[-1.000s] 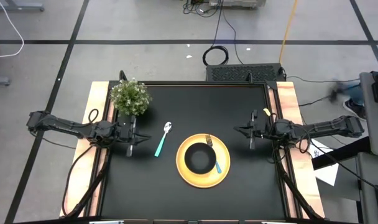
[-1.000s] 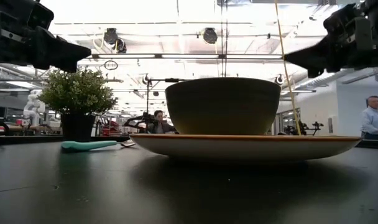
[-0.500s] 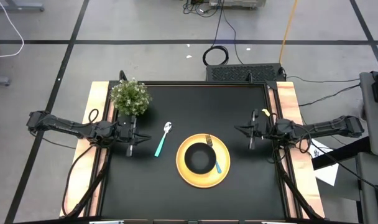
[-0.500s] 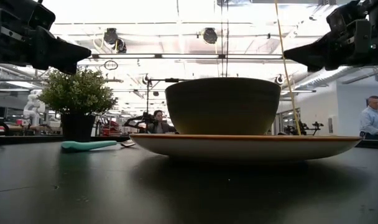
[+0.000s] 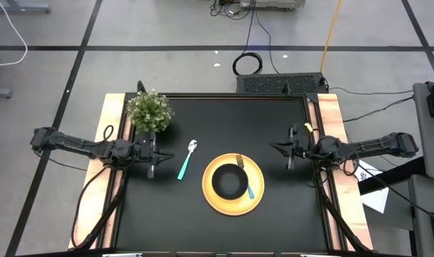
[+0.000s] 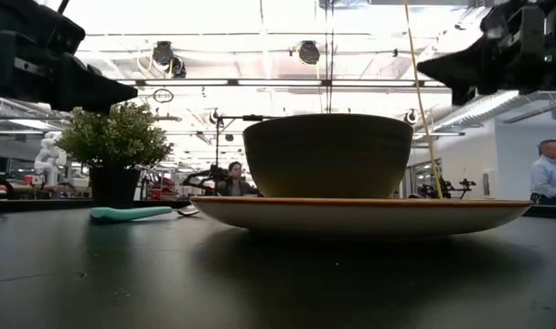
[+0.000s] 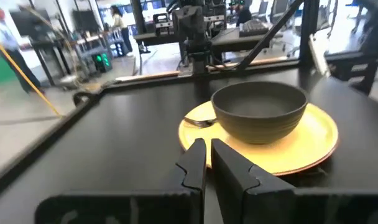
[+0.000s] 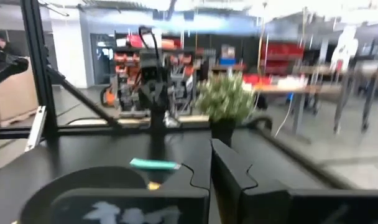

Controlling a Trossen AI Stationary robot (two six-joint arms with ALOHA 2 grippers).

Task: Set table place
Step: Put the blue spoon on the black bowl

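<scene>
- Sitting near the middle of the table (image 5: 167, 207), the yellow plate (image 5: 255, 200) is carrying the black bowl (image 5: 229, 182) on its centre.
- Lying on the plate, the fork (image 5: 240, 162) is pointing its tines toward the table's far edge while its teal handle is running along the bowl's right side, on the rim nearest the right arm.
- Resting on the bare black top just to the left of the plate, the spoon (image 5: 186, 159) is lying apart from it, its metal bowl toward the far edge and its teal handle angling toward the near edge.
- Standing in the far left corner of the table, the potted plant (image 5: 150, 111) is sitting well apart from the plate.
- Hovering above the left side of the table, the left gripper (image 5: 151, 171) is showing its fingers (image 7: 190, 163) nearly together with only a narrow slit between them, and nothing is sitting in that slit; it is facing the plate and bowl.
- Hovering above the right side of the table, the right gripper (image 5: 289, 165) is holding its fingers (image 8: 228, 167) pressed together with nothing between them.
- Appearing in the low view, both arms are hanging clear of the table top, and a person (image 6: 545, 172) is standing in the room beyond at the right.
</scene>
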